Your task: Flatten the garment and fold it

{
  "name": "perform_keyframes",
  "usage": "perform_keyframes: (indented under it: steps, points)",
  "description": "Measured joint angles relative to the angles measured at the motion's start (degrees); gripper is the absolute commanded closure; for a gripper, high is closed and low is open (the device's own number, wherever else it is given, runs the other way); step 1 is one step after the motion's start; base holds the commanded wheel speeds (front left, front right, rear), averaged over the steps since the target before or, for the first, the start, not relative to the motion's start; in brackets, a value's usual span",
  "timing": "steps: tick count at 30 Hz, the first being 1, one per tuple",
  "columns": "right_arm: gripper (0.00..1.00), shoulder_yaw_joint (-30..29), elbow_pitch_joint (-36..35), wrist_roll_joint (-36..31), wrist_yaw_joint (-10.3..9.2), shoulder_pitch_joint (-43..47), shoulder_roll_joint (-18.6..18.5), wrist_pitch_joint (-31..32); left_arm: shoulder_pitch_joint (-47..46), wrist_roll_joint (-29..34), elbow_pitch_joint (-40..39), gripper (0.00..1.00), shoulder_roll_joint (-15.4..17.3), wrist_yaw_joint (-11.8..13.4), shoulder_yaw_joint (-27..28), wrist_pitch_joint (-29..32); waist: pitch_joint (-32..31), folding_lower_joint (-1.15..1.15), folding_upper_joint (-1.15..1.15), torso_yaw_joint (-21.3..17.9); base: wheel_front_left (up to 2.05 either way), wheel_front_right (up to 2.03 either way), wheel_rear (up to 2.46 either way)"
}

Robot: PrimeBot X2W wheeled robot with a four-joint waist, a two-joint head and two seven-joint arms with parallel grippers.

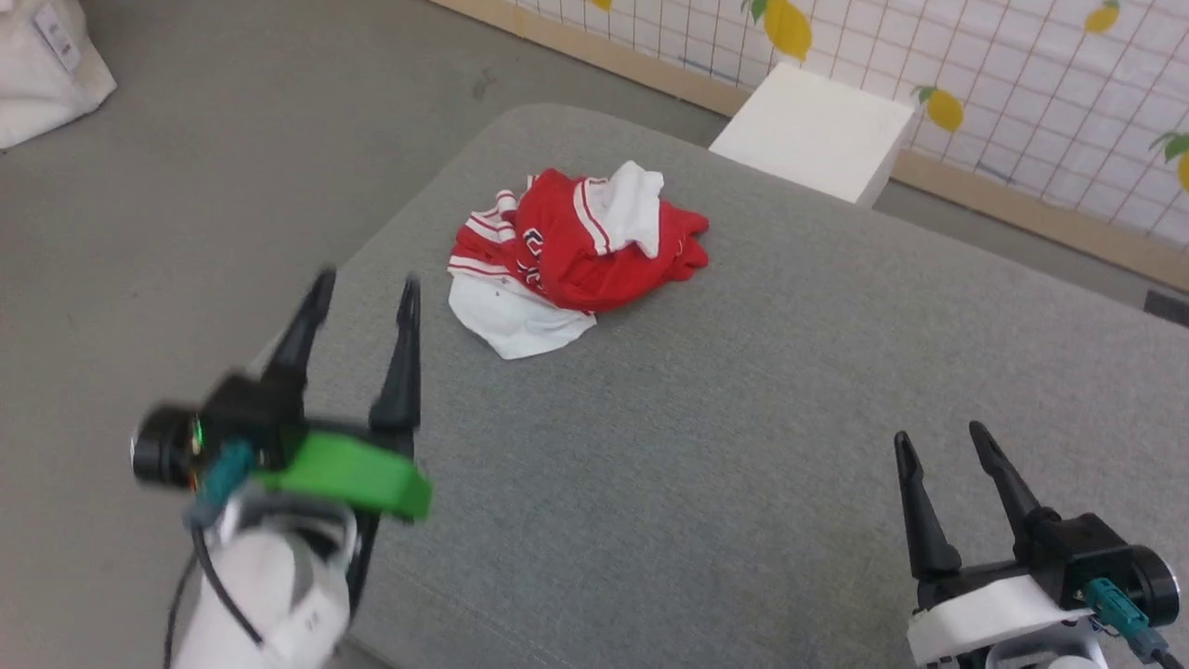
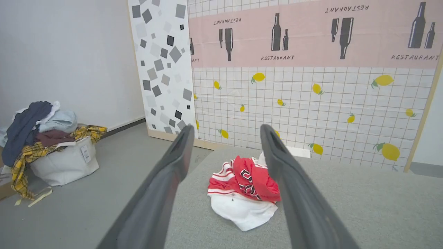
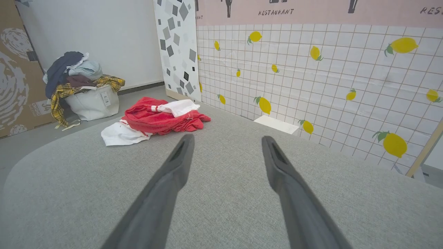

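We see the grey table (image 1: 743,483) with the garment (image 1: 576,251) crumpled in a heap near its far left edge. Our left gripper (image 1: 367,281) hovers near it, jaws spread and empty. Our right gripper (image 1: 938,433), likewise spread and empty, is well apart.

My left gripper (image 1: 367,279) has two long, dark, tapering fingers (image 1: 401,353). Below them sits a bright green plate (image 1: 348,474). Left of the plate are a teal plug (image 1: 223,469) and a round black camera (image 1: 158,451). Beneath the plate are my white forearm (image 1: 269,585) and a black cable (image 1: 209,576). My right gripper (image 1: 937,433) has a white base (image 1: 985,618).
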Motion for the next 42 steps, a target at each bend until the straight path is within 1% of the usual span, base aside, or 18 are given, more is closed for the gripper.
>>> perform_keyframes:
  steps: [5,7,10,13,17,19,22,24,28,31,33,36,38,39,40,41,42]
  points:
    - [0.00,-0.34,-3.11,-2.89,0.00,-0.74,0.01,1.71,-11.67,-1.33,1.25,0.00,1.49,-1.43,-0.40,7.90,3.30,0.00,0.00,-1.07,0.00,0.00,0.00]
    - [0.00,-0.41,-4.60,-4.02,0.00,-1.31,0.01,2.69,-16.68,-2.04,2.93,0.00,1.94,-1.88,-0.37,11.10,5.08,0.00,0.00,-1.57,0.00,0.00,0.00]
    - [0.00,-0.04,-7.06,-5.68,0.00,-1.99,0.02,3.98,-23.74,-2.55,6.39,0.00,3.65,-2.41,-0.32,15.04,7.82,0.00,0.00,-2.35,0.00,0.00,0.00]
    - [0.00,0.23,-9.92,-6.59,0.00,-2.91,-0.27,5.31,-29.85,-4.99,10.28,0.00,4.67,-3.03,-0.48,18.24,10.79,0.00,0.00,-3.28,0.00,0.00,0.00]
    - [0.00,0.36,-13.55,-6.80,0.00,-4.37,-2.24,6.87,-35.89,-5.87,15.00,0.00,6.22,-3.43,-1.40,20.51,15.01,0.00,0.00,-4.70,0.00,0.00,0.00]
    - [0.00,0.35,-14.58,-6.66,0.00,-5.20,-3.11,7.33,-37.74,-6.77,17.64,0.00,6.68,-3.67,-1.47,21.16,16.93,0.00,0.00,-5.48,0.00,0.00,0.00]
    - [0.00,0.52,-15.74,-6.19,0.00,-6.10,-3.79,7.67,-39.08,-7.87,21.99,0.00,7.12,-3.83,-2.42,24.07,19.54,0.00,0.00,-6.93,0.00,0.00,0.00]
    - [0.00,0.53,-16.51,-5.91,0.00,-6.55,-4.08,8.09,-39.52,-8.40,24.58,0.00,7.86,-3.86,-3.42,27.15,21.12,0.00,0.00,-8.14,0.00,0.00,0.00]
    - [0.00,0.47,-17.74,-5.30,0.00,-7.70,-4.31,8.43,-40.00,-9.79,27.35,0.00,9.25,-3.87,-4.31,34.09,23.64,0.00,0.00,-10.41,0.00,0.00,0.00]
    - [0.00,0.00,-18.14,-5.12,0.00,-8.37,-4.57,8.65,-39.99,-12.38,28.38,0.00,9.32,-3.60,-3.74,38.87,25.73,0.00,0.00,-12.05,0.00,0.00,0.00]
    - [0.00,-0.12,-18.28,-4.79,0.00,-8.45,-4.83,8.69,-39.94,-12.79,28.40,0.00,9.40,-3.04,-3.46,41.19,26.97,0.00,0.00,-12.95,0.00,0.00,0.00]
    - [0.00,-0.21,-18.44,-4.56,0.00,-8.76,-5.05,8.75,-39.72,-13.22,28.41,0.00,9.64,-0.80,-2.29,43.99,28.73,0.00,0.00,-14.32,0.00,0.00,0.00]
    - [0.00,-0.11,-18.58,-4.23,0.00,-9.27,-5.10,8.75,-39.36,-13.44,28.62,0.00,10.36,1.10,-1.83,46.74,29.90,0.00,0.00,-15.24,0.00,0.00,0.00]
    - [0.00,-0.14,-18.58,-4.15,0.00,-9.52,-5.10,8.75,-39.11,-13.44,28.67,0.00,10.61,1.58,-1.89,48.08,30.32,0.01,0.00,-15.59,0.00,0.00,0.00]
    - [0.00,-0.20,-18.58,-4.15,0.00,-9.74,-5.09,8.73,-38.75,-13.46,28.75,0.09,10.81,2.09,-1.82,49.53,30.76,0.01,0.00,-16.04,0.00,0.00,0.00]
    - [0.00,-0.23,-18.58,-4.14,0.00,-9.85,-5.09,8.73,-38.39,-13.66,28.63,1.00,10.85,2.58,-1.64,50.40,31.16,0.00,0.00,-16.48,0.00,0.00,0.00]
    - [0.00,-0.27,-18.53,-4.12,0.00,-9.89,-5.08,8.73,-38.26,-13.97,28.41,1.00,10.90,2.76,-1.51,50.71,31.42,0.00,0.00,-16.82,0.00,0.00,0.00]
